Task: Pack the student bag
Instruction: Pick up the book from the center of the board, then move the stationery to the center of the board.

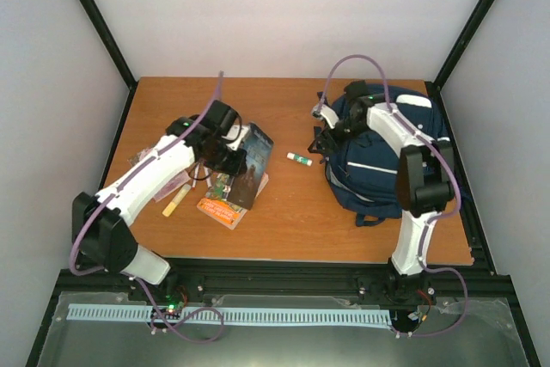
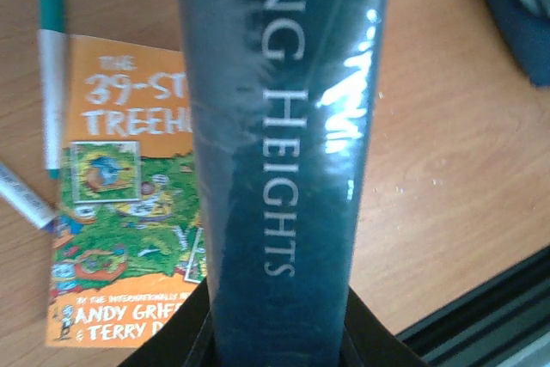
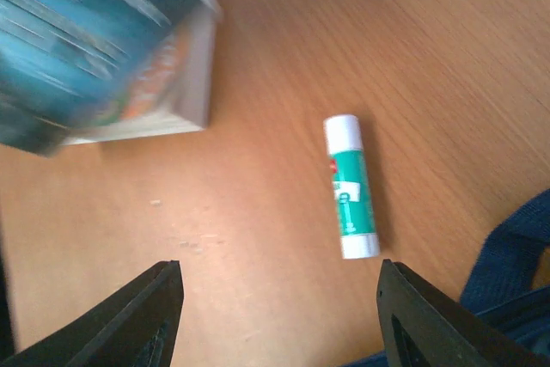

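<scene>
The navy student bag [image 1: 391, 169] lies at the right of the table, its edge showing in the right wrist view [image 3: 516, 247]. My left gripper [image 1: 225, 154] is shut on a dark teal book [image 2: 284, 152] with "HEIGHTS" on its spine, held above an orange "Treehouse" book [image 2: 120, 212]. The held book also shows in the top view [image 1: 251, 161], and the orange book [image 1: 222, 209] lies under it. My right gripper [image 1: 322, 139] is open and empty, just left of the bag, above a green-and-white glue stick [image 3: 351, 186], which also shows in the top view [image 1: 299, 158].
A green-capped marker [image 2: 50, 66] and a white pen [image 2: 21, 195] lie left of the orange book. A yellow marker [image 1: 174, 200] lies under the left arm. Black frame rails [image 1: 344, 268] border the table's near edge.
</scene>
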`<state>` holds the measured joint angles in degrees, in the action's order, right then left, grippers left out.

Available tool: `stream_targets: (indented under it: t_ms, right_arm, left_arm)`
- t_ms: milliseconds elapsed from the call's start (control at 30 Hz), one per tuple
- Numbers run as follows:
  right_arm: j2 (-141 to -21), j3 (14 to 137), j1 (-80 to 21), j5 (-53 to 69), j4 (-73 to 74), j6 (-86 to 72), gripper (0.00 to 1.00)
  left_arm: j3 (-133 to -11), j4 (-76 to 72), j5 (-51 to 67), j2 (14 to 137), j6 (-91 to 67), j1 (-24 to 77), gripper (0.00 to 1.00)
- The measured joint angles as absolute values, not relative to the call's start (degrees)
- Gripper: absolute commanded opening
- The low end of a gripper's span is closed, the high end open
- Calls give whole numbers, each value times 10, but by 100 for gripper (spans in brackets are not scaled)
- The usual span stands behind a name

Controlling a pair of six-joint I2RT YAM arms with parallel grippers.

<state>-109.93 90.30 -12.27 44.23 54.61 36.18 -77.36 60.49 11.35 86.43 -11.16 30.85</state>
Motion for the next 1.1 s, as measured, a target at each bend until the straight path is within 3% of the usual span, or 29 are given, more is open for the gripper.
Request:
stream_targets:
  t_ms: [467, 933, 1100]
  right_arm:
    - [-1265, 1001, -196, 214, 448, 263, 57]
    - [-1307, 1025, -200, 157, 439, 257, 26]
    - [-1281, 976, -201, 166, 413, 273, 17]
  left_arm:
    - [-768, 577, 71, 752, -188, 270, 1]
    - [-764, 566, 71, 752, -193, 270, 1]
    - [-764, 565, 69, 752, -193, 270, 1]
